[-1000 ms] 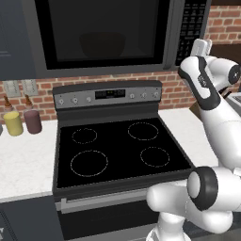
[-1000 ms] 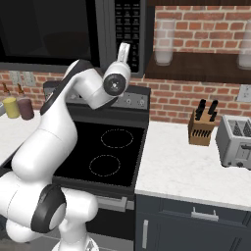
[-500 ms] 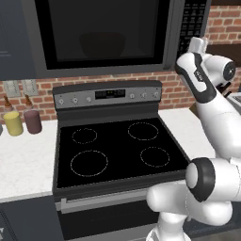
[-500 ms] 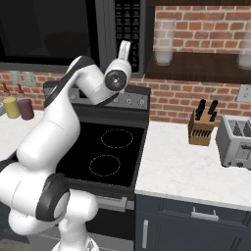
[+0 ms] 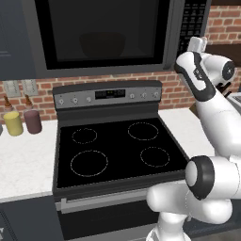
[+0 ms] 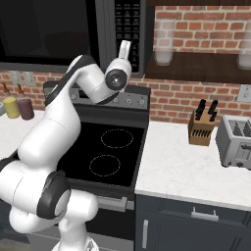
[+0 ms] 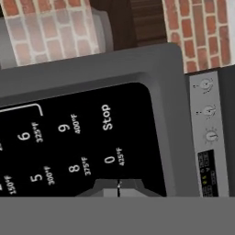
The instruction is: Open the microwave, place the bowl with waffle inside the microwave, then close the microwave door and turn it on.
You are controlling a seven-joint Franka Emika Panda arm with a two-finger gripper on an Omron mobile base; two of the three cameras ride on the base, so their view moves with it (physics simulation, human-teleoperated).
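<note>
The microwave [image 5: 172, 33] hangs above the stove with its door [image 5: 61, 28] shut. Through the black glass a dim rounded bowl [image 5: 102, 44] shows inside; its food cannot be made out. The keypad strip [image 5: 190, 21] runs down the microwave's right side. My gripper [image 5: 196, 43] is raised in front of the lower part of that strip, also seen from the right as the gripper [image 6: 125, 49]. In the hand view the keypad [image 7: 69, 137] is very close, with Stop, 0, 8 and 9 readable. The gripper [image 7: 118, 187] is shut, empty, just under the 0 key.
The black four-ring stove [image 5: 117, 148] lies below, its control panel [image 5: 108, 95] under the microwave. Yellow [image 5: 13, 123] and maroon [image 5: 33, 121] canisters stand on the left counter. A knife block [image 6: 202, 128] and a toaster [image 6: 238, 142] sit on the right counter, under a wooden shelf [image 6: 196, 68].
The arm has lifted the shut gripper upward and closer to the keypad strip. The door and everything else stay as they were.
</note>
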